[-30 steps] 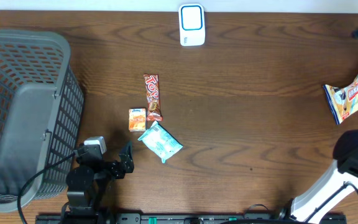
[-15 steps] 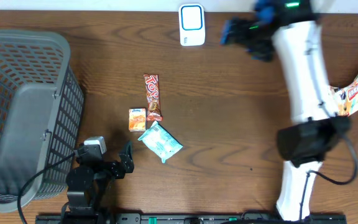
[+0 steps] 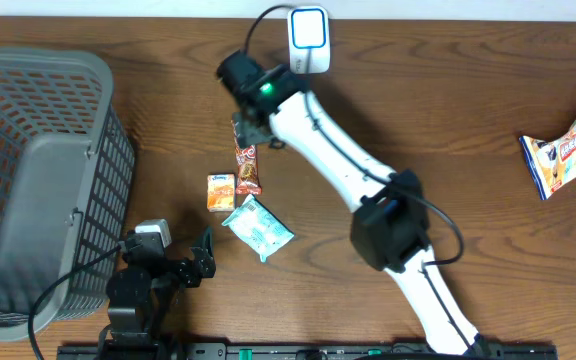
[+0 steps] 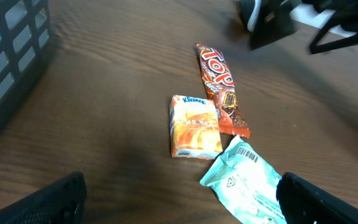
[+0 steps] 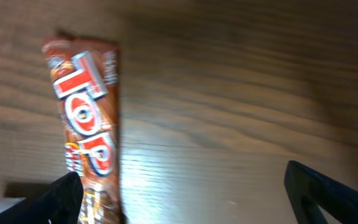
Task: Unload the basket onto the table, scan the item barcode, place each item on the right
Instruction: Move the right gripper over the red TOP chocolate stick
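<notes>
our right arm has swung in from the right edge of the table since a second ago and now reaches across toward the far middle. its right gripper point(image 5: 182, 174) hangs over the upper end of the top chocolate bar point(image 5: 86, 137), jaws spread wide and holding nothing. in the right wrist view the bar lies flat on the wood, close to one finger, with bare table point(image 5: 241, 93) filling most of the gap. whether a finger touches the wrapper we cannot tell.

the bar has not shifted. it lies lengthwise near the table's middle, a little way in front of the white and blue barcode scanner point(image 3: 309, 40) at the far edge. a kleenex tissue pack point(image 4: 193, 126) sits just beside its lower end, and a mint green packet point(image 4: 247, 183) with a printed barcode lies just below that.

our left gripper point(image 4: 182, 183) rests near the front edge beside the grey basket point(image 3: 28, 180), wide open and empty, as before. a snack bag point(image 3: 568, 150) lies at the far right.
</notes>
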You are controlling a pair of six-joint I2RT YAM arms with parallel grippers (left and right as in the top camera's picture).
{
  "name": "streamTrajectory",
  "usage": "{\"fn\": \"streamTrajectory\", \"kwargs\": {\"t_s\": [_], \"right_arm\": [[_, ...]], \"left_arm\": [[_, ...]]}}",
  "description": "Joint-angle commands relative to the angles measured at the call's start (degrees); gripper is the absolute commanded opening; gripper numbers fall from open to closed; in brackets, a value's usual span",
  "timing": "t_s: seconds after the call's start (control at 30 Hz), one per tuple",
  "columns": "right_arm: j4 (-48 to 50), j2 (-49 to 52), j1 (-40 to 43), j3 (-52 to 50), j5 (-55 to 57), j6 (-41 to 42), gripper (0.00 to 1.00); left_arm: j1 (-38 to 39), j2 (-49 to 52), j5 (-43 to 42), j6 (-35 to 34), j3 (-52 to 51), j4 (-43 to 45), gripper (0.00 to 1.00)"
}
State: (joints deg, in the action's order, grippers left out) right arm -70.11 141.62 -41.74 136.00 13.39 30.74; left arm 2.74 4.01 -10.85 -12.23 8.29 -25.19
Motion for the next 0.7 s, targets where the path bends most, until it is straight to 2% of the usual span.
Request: {"fn": "streamTrajectory", "kwargs": {"t_s": [0.0, 0.3, 0.47, 0.67], "right_arm": [[2.4, 2.0, -2.0, 0.0, 3.2, -1.3, 0.92], [6.3, 3.8, -4.9, 0.0, 2.6, -1.2, 0.79], [10.1, 7.1, -6.1, -0.1, 2.6, -1.2, 0.75], [12.5, 10.4, -6.3, -0.1, 2.6, -1.2, 0.60]], "left_arm": [[0.2, 0.0, -0.5, -0.5, -0.8, -1.0, 0.98], [0.2, 0.0, -0.5, -0.5, -0.8, -1.0, 0.98], [0.2, 0.0, -0.5, -0.5, -0.8, -1.0, 0.98], [0.2, 0.0, -0.5, -0.5, -0.8, -1.0, 0.98]]}}
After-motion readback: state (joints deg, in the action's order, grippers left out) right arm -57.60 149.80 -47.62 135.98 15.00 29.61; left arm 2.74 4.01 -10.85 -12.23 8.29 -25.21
